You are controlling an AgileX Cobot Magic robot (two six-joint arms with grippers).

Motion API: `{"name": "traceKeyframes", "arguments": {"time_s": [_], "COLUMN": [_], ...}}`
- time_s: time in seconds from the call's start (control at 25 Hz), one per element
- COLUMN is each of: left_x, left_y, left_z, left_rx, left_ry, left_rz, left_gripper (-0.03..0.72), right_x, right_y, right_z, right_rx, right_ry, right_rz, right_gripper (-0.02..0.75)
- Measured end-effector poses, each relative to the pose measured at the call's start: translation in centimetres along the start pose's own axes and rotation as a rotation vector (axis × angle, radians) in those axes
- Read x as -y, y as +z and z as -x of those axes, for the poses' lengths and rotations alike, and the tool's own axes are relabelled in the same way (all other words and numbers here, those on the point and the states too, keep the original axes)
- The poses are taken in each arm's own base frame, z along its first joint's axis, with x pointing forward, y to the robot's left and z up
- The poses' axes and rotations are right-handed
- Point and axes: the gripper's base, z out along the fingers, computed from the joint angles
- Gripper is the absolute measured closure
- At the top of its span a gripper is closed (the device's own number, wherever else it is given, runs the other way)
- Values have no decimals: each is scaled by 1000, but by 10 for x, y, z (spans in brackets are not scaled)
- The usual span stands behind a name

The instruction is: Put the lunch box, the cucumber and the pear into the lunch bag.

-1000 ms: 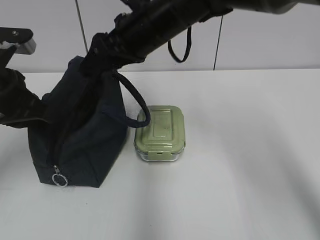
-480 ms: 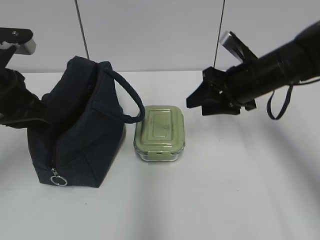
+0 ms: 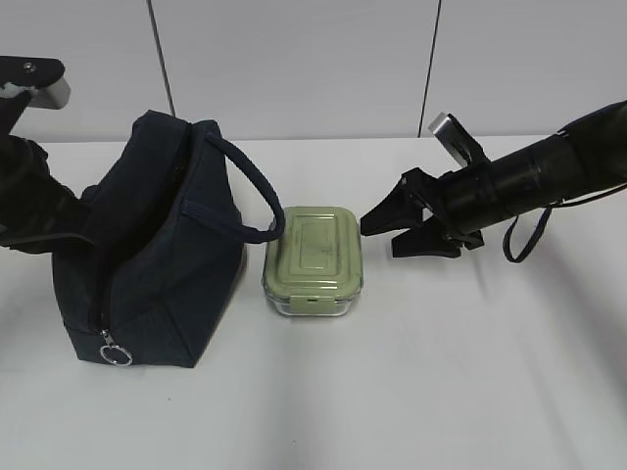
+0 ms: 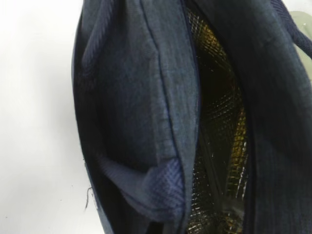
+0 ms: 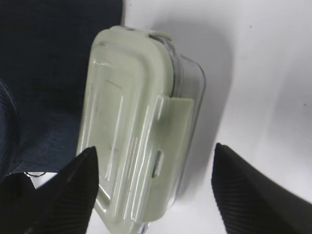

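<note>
The navy lunch bag [image 3: 157, 250] stands at the left with its mouth open and its ring pull [image 3: 117, 352] low at the front. The green-lidded lunch box [image 3: 313, 259] sits on the table just right of it. My right gripper [image 3: 380, 235] is open and empty, just right of the box and pointing at it. In the right wrist view its jaws [image 5: 155, 161] stand wide apart with the box [image 5: 131, 107] between and ahead of them. My left arm [image 3: 29, 206] is at the bag's left wall. The left wrist view shows the bag's rim [image 4: 165, 122] pulled to the jaws and a mesh-lined inside. The cucumber and the pear are hidden.
The white table [image 3: 470, 372] runs to the right and front. A grey panelled wall [image 3: 294, 59] stands behind. The bag's loop handle [image 3: 257, 196] arches over toward the box. A black cable loop [image 3: 524, 235] hangs from my right arm.
My right arm has swung from above the bag over to the right and come down. Its open gripper now sits low beside the lunch box. The bag and left arm stayed put.
</note>
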Motion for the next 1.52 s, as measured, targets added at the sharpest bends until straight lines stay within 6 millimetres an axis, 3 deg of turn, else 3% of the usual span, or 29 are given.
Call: {"name": "traceKeyframes", "arguments": {"time_s": [0.2, 0.68, 0.88, 1.04, 1.12, 1.32, 1.4, 1.52], "left_x": [0, 0, 0, 0, 0, 0, 0, 0], "left_y": [0, 0, 0, 0, 0, 0, 0, 0], "left_z": [0, 0, 0, 0, 0, 0, 0, 0], "left_rx": [-1, -1, -1, -1, -2, -3, -4, -4], "left_ry": [0, -1, -1, -1, -1, 0, 1, 2], "left_rz": [0, -1, -1, -1, -1, -1, 0, 1], "left_gripper": [704, 704, 704, 704, 704, 704, 704, 704], "right_x": [1, -5, 4, 2, 0, 1, -3, -31], "right_y": [9, 37, 49, 50, 49, 38, 24, -8], "right_z": [8, 1, -6, -6, -6, 0, 9, 29], "right_rx": [-11, -60, -95, -103, -111, -134, -115, -39], "right_ry": [-20, -37, -4, 12, 6, -36, -55, -144], "right_rz": [30, 30, 49, 78, 92, 97, 84, 75], "right_gripper": [178, 174, 180, 323, 370, 379, 379, 380]}}
